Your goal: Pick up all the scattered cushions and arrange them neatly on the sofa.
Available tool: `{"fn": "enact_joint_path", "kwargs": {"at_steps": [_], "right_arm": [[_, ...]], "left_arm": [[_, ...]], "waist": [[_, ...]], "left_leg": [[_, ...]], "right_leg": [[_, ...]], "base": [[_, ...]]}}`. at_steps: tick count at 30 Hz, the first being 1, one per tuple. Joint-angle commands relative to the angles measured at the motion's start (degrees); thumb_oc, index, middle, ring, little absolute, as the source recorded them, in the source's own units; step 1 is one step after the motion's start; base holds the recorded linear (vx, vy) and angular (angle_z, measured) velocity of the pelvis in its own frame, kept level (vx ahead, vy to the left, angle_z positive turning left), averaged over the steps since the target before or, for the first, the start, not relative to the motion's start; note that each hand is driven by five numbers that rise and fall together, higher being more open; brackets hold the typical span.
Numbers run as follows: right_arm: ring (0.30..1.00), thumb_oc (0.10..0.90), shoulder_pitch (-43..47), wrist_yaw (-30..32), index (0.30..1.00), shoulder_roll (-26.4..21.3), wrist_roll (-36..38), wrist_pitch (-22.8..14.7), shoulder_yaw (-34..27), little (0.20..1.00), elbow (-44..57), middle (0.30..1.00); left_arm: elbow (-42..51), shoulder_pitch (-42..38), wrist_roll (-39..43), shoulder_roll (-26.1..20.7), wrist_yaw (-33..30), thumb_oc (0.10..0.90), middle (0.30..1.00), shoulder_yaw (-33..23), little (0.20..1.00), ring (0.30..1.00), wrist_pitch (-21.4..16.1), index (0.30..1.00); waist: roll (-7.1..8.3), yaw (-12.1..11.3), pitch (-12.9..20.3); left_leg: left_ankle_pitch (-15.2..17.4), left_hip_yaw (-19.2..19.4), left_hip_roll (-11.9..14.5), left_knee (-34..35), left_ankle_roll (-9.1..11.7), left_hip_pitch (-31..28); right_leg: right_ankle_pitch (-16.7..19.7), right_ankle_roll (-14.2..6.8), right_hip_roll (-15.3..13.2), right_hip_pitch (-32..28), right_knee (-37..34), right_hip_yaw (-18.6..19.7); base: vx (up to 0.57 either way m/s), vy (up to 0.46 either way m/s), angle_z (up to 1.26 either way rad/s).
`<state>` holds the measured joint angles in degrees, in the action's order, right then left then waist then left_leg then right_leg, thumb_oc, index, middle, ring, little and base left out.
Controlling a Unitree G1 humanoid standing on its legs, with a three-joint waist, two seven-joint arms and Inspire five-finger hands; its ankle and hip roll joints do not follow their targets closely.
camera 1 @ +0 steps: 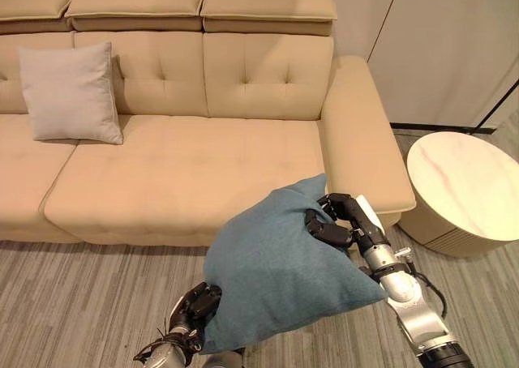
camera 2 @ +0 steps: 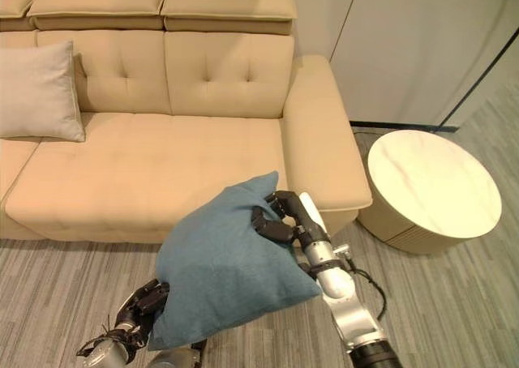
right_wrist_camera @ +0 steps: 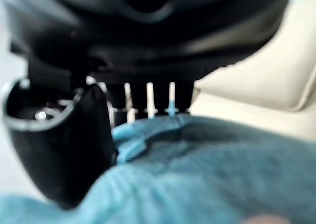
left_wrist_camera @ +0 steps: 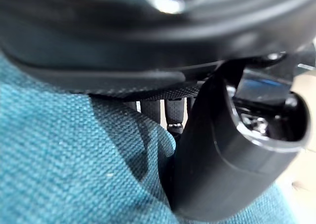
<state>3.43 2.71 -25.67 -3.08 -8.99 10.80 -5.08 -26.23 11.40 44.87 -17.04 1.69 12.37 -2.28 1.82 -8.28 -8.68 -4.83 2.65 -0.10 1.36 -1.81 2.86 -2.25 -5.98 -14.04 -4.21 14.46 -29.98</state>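
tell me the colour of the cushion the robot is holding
Teal blue cushion, clearest in the left eye view.

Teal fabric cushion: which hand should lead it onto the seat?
Right, probably. The right hand has its fingers curled on the teal fabric cushion at the upper corner nearest the beige tufted sofa. The left hand grips the low edge, farther from the seat.

Left hand (camera 1: 195,303) low at the near left, fingers curled into the lower left edge of the blue cushion (camera 1: 276,271), thumb pressed onto the fabric in the left wrist view. Right hand (camera 1: 332,218) raised higher on the right, arm reaching up and forward, fingers bent over the cushion's upper right edge, thumb apparently pinching from the other side, though blurred close up. Both wrists angled inward toward each other.
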Motion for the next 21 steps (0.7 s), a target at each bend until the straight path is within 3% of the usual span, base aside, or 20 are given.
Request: {"fn": "enact_joint_path", "kwargs": {"at_steps": [1,2,4,7,11,13,16,18,20,21], "right_arm": [[0.3,0.4,5.98,0.56,0.3,1.18,2.39,-7.12,0.49,0.3,5.3,0.3],[0.3,0.4,5.97,0.56,0.3,1.18,2.39,-7.12,0.49,0.3,5.3,0.3],[0.3,0.4,5.31,0.68,0.3,0.73,2.27,-7.25,0.0,0.3,5.27,0.3],[0.3,0.4,4.48,0.71,0.3,-0.07,2.89,-7.29,-0.57,0.3,5.12,0.3],[0.3,0.4,3.31,0.24,0.3,-0.52,4.0,-6.78,-1.18,0.3,4.68,0.3],[0.3,0.4,1.98,-0.02,0.3,-0.68,4.41,-6.76,-2.03,0.3,4.67,0.3],[0.3,0.4,1.11,-0.25,0.3,-1.5,5.13,-7.02,-2.96,0.3,4.9,0.3],[0.3,0.4,1.06,-0.36,0.3,-1.96,5.65,-7.05,-3.15,0.3,4.83,0.3],[0.3,0.4,0.67,-0.4,0.3,-2.09,5.92,-6.64,-3.66,0.3,4.95,0.3],[0.3,0.4,0.58,-0.34,0.3,-2.02,6.04,-6.6,-3.85,0.3,4.93,0.3]], "left_arm": [[9.61,-8.37,-0.26,1.78,7.41,0.4,0.3,1.55,0.3,0.3,-7.71,0.3],[9.61,-8.37,-0.26,1.78,7.41,0.4,0.3,1.55,0.3,0.3,-7.71,0.3],[9.39,-8.88,-0.52,2.13,7.52,0.4,0.3,2.59,0.3,0.3,-8.01,0.3],[9.13,-9.44,-0.96,2.79,7.56,0.4,0.3,3.55,0.3,0.3,-8.19,0.3],[8.07,-9.8,-1.93,2.99,7.71,0.4,0.3,3.79,0.3,0.3,-8.0,0.3],[8.02,-9.46,-1.69,3.55,7.82,0.4,0.3,3.51,0.3,0.3,-7.99,0.3],[8.28,-9.22,-1.42,3.89,8.28,0.4,0.3,3.55,0.3,0.3,-7.88,0.3],[8.24,-9.19,-1.26,4.2,8.27,0.4,0.3,3.48,0.3,0.3,-7.79,0.3],[8.13,-9.23,-1.43,4.37,8.17,0.4,0.3,3.43,0.3,0.3,-7.7,0.3],[7.91,-9.2,-1.8,4.34,8.17,0.4,0.3,3.5,0.3,0.3,-7.49,0.3]], "waist": [[0.39,1.86,3.86],[0.38,1.86,3.92],[0.68,3.77,3.74],[1.35,5.67,3.86],[2.41,6.54,4.63],[2.65,6.82,5.31],[3.21,7.34,5.22],[3.3,7.68,4.8],[3.32,7.91,4.5],[3.29,7.79,4.71]], "left_leg": [[7.59,-4.23,-0.04,-3.44,0.88,-0.01],[7.58,-4.23,-0.03,-3.44,0.88,0.05],[7.58,-6.09,-0.78,-2.89,0.94,-0.87],[7.6,-9.17,-2.66,-2.03,1.22,-1.94],[9.06,-11.65,-4.12,-1.84,1.47,-3.8],[9.93,-11.54,-4.08,-3.48,2.59,-3.65],[11.63,-8.7,-3.22,-9.82,4.35,-1.21],[12.04,-4.8,-1.7,-14.6,4.78,1.65],[11.02,0.34,1.28,-15.5,4.55,4.28],[10.49,0.91,1.57,-14.39,4.36,4.83]], "right_leg": [[-1.81,0.07,4.49,8.72,3.71,13.5],[-1.78,0.07,4.51,8.76,3.68,13.49],[-2.68,0.34,8.57,10.79,-0.03,19.51],[0.16,0.13,11.71,12.07,-6.69,24.18],[2.3,0.41,12.01,10.11,-11.5,23.86],[2.3,0.78,12.41,8.17,-13.24,23.86],[2.2,0.99,11.7,5.38,-15.1,22.12],[1.71,1.26,10.94,4.39,-15.28,20.94],[0.64,1.79,10.28,3.4,-15.14,19.66],[0.44,1.89,10.33,3.15,-15.26,19.51]], "base": [[0.06,0.113,0.11],[0.09,0.079,0.29],[0.11,0.0,0.5],[0.14,-0.026,0.69],[0.15,-0.077,0.71],[0.13,-0.114,0.56],[0.08,-0.103,0.45],[0.02,-0.03,0.29],[0.06,0.002,0.15],[0.07,0.0,0.18]]}}
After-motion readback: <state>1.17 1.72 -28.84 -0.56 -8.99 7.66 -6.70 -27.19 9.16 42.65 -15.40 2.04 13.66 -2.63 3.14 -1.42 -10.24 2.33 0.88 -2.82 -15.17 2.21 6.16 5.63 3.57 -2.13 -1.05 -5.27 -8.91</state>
